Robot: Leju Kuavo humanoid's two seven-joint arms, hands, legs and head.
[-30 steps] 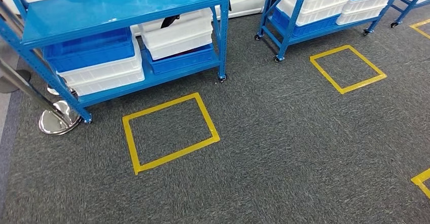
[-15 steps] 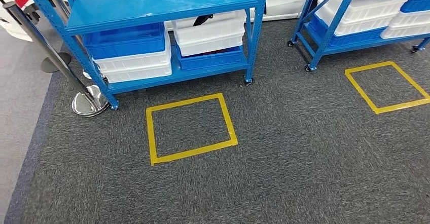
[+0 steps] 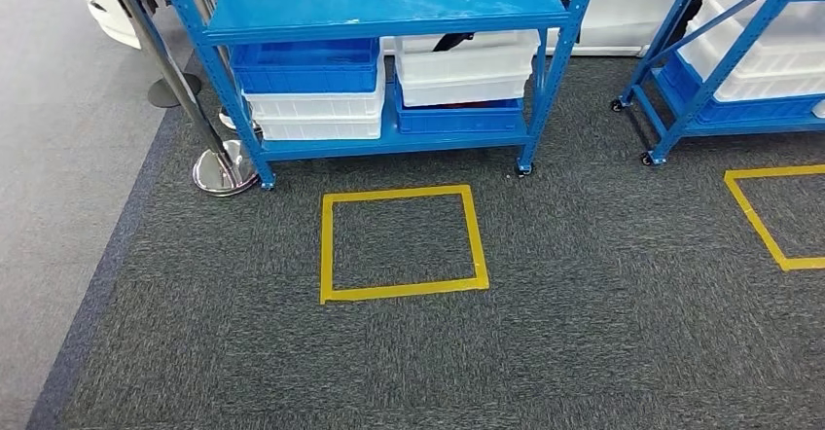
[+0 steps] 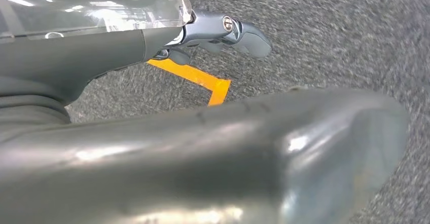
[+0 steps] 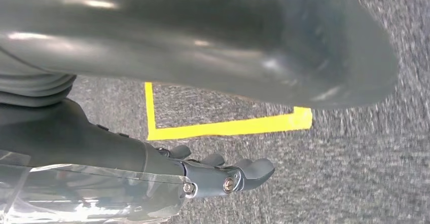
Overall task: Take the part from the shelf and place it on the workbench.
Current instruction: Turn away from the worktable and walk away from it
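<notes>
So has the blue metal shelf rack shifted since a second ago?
No. The blue metal shelf rack keeps its place beside the yellow tape square; both slid rightward in the head view together, so the camera turned.

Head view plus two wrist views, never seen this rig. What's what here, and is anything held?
This is a two-legged humanoid robot with two arms, each ending in a hand. The head view looks forward and down from high on its body: a blue shelf on wheels, with blue and white bins stacked on its lower level, stands on grey carpet behind a yellow tape square. A second shelf stands to the right, a stanchion to the left. The other two pictures come from cameras at the wrists, turned on their side, looking at the floor. The left hand and right hand hang with nothing in their fingers.
</notes>
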